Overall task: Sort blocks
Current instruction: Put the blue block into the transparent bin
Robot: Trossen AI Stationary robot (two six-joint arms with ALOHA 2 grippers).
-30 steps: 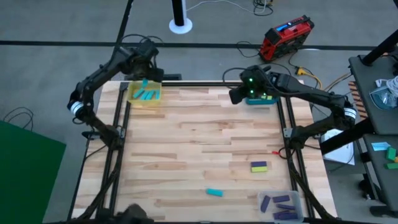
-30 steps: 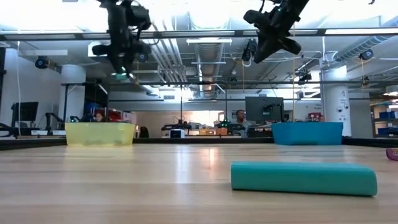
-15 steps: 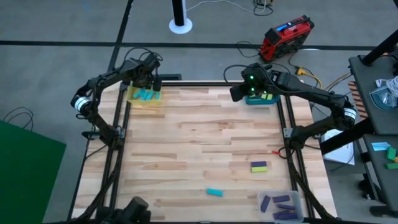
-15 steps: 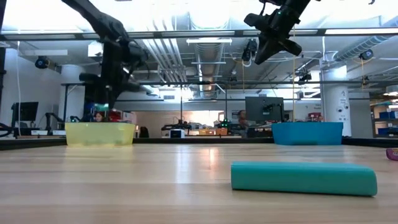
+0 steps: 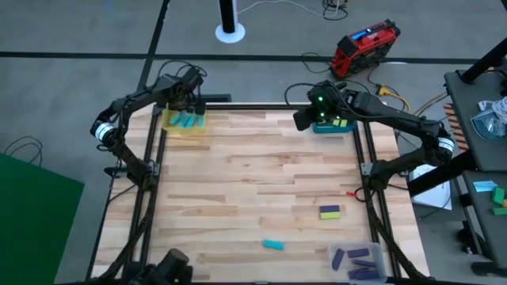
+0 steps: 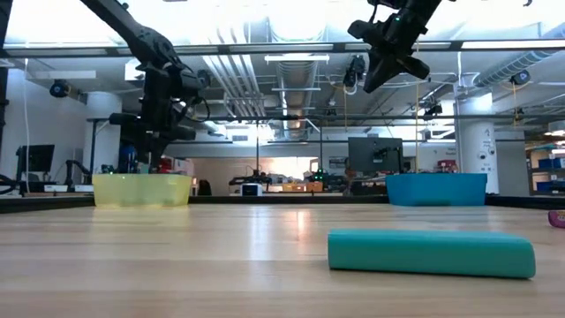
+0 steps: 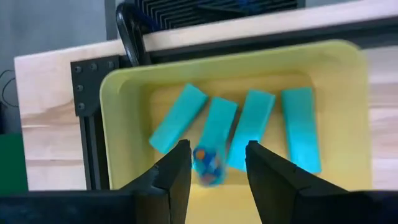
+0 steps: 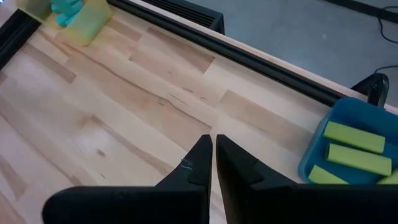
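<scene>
Several cyan blocks (image 7: 249,127) lie flat in the yellow bin (image 7: 124,118) at the table's far left corner. My left gripper (image 7: 216,165) hangs open just above them, holding nothing. My right gripper (image 8: 213,149) hovers shut and empty high over the far right of the table, beside the blue bin (image 8: 317,152), which holds yellow-green blocks (image 8: 354,137). One cyan block (image 5: 273,245) lies flat on the table near its front edge. A yellow-green block (image 5: 329,209) and a purple block (image 5: 329,215) lie side by side to its right.
A clear tray (image 5: 336,252) with several purple blocks (image 5: 358,255) stands at the near right corner. A small red piece (image 5: 351,192) lies by the right edge. A black frame rail (image 7: 87,124) runs along the table beside the yellow bin.
My left gripper has come down from high above the table to just over the yellow bin.
</scene>
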